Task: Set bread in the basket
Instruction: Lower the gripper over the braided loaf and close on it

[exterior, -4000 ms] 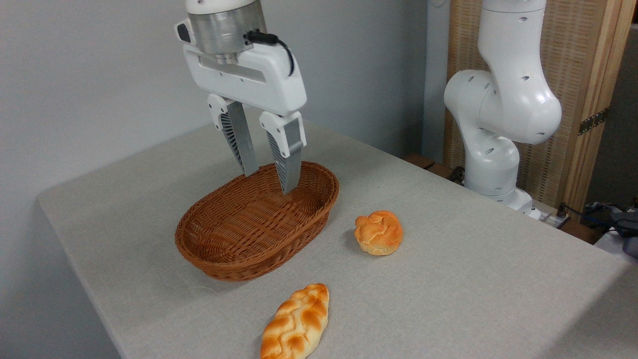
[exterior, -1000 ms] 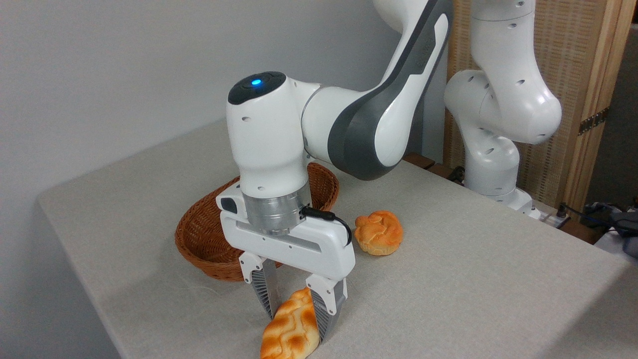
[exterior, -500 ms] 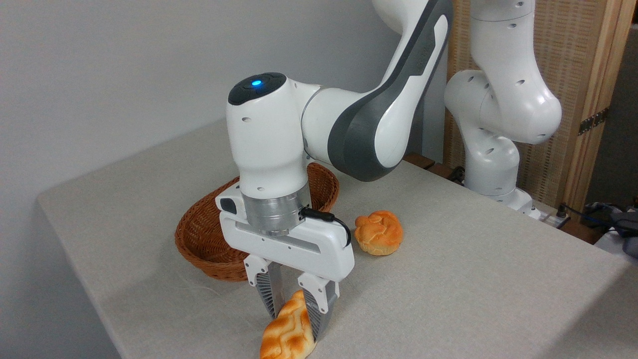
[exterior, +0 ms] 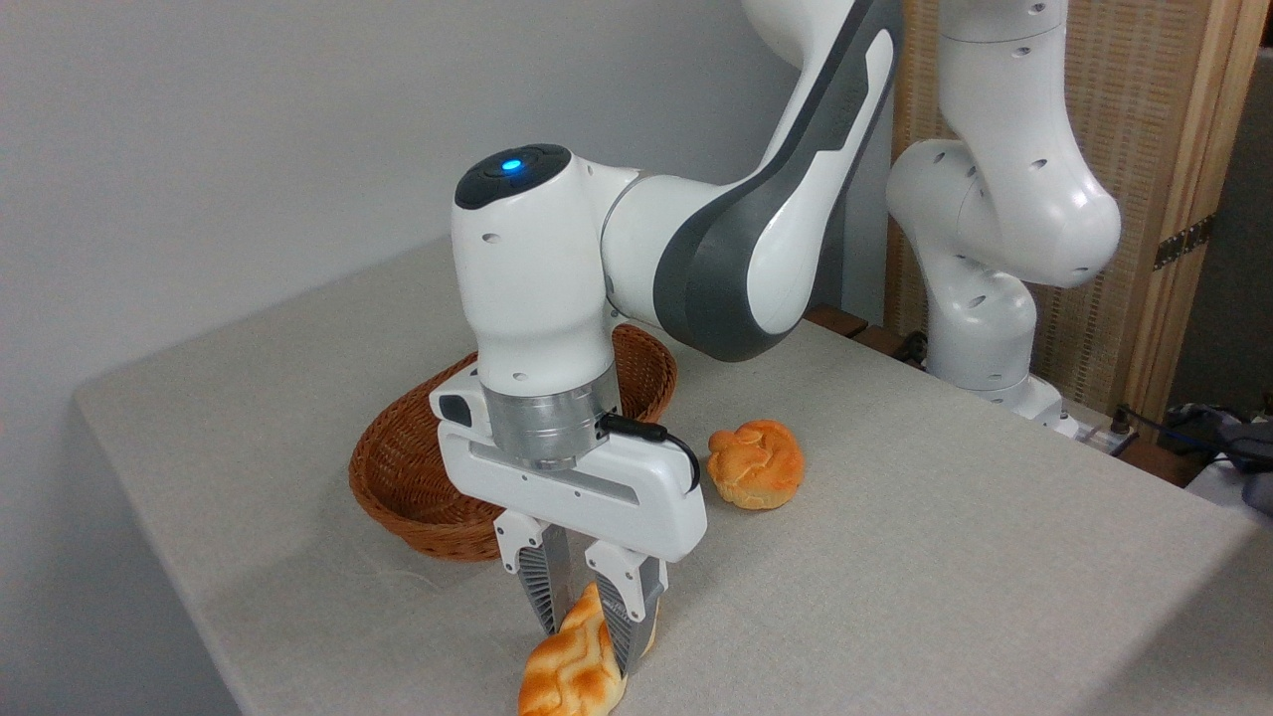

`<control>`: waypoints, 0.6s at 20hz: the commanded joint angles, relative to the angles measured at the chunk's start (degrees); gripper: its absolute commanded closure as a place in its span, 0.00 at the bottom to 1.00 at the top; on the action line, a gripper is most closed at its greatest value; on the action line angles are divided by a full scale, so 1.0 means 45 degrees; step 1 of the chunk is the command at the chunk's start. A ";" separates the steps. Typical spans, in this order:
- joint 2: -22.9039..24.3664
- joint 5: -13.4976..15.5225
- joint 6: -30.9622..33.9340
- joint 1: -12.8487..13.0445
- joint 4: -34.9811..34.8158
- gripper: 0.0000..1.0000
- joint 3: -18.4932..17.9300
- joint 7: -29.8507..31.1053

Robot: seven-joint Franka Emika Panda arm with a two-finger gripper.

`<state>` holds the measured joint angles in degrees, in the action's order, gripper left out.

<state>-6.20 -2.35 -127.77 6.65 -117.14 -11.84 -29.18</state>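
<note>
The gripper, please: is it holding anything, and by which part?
The gripper is pinching the golden braided bread loaf across its far half; it rests on the table.

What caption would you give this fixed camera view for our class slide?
Franka claw pinching a braided loaf on the table, the wicker basket waiting behind it and a knotted bun lying alongside.

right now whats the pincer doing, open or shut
Pincer: shut on the bread, fingers pressing both sides of its far half; the loaf is on the table, not yet lifted.
</note>
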 commanded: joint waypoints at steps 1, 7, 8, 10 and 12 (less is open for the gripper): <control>0.0089 0.0035 -0.0278 -0.0013 0.0036 0.62 -0.0084 -0.0274; 0.0421 -0.0084 0.0208 -0.0306 0.0775 0.68 -0.0474 -0.1192; 0.0421 -0.0044 0.0384 -0.0306 0.1068 0.68 -0.0475 -0.1173; 0.0441 -0.0044 0.0853 -0.0306 0.1421 0.68 -0.0436 -0.1134; 0.0577 0.0053 0.1652 -0.0306 0.1947 0.68 -0.0378 -0.1076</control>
<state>-4.58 -2.60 -125.51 4.94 -111.93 -13.61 -33.69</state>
